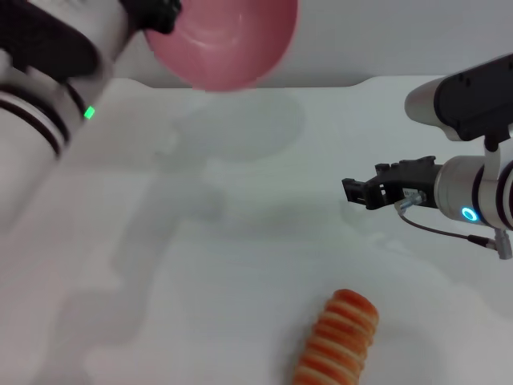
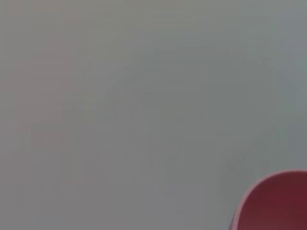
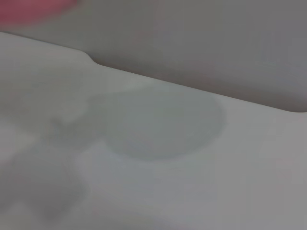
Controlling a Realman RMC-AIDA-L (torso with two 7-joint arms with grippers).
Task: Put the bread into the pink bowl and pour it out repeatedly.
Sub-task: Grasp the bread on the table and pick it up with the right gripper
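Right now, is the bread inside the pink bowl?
No. In the head view the bread lies on the white table, while the pink bowl is held up high by the left arm.

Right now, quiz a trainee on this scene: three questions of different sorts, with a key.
1. True or false: the bread lies inside the pink bowl.
2. Which arm holds the bowl up above the table? A) left B) right C) neither
3. Fill in: the right tool hovers over the table with ______ in it.

Key:
1. False: the bread lies on the table, at the near edge.
2. A: the left tool grips the bowl's rim, high at the far side.
3. Nothing.
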